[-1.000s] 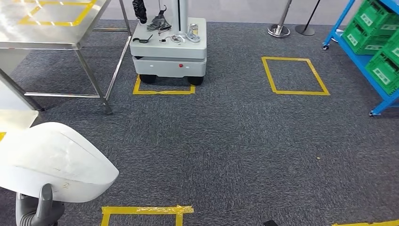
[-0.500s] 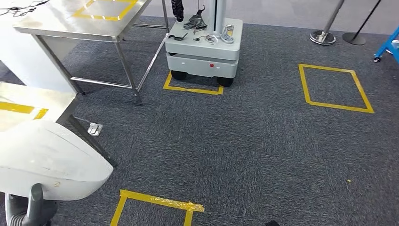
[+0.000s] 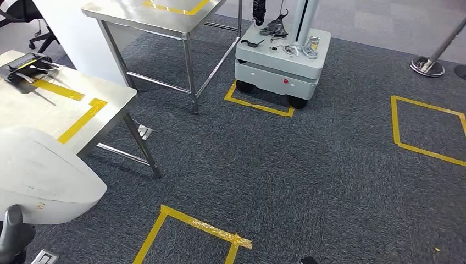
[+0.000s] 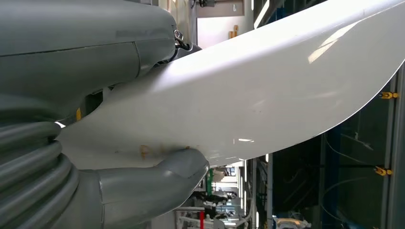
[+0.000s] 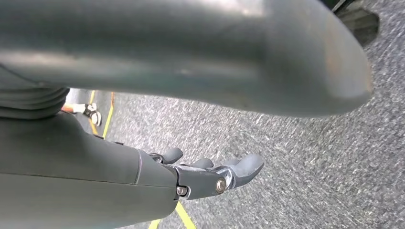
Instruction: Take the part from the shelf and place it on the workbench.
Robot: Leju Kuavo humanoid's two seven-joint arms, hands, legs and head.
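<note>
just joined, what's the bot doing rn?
It's carrying a big white part in its left hand, thumb pressed on the part's edge. The workbench with yellow tape is just ahead on its left; the part isn't on it yet. The right hand hangs over the carpet, fingers loose, holding nothing. A grey wheeled base is parked further ahead.
</note>
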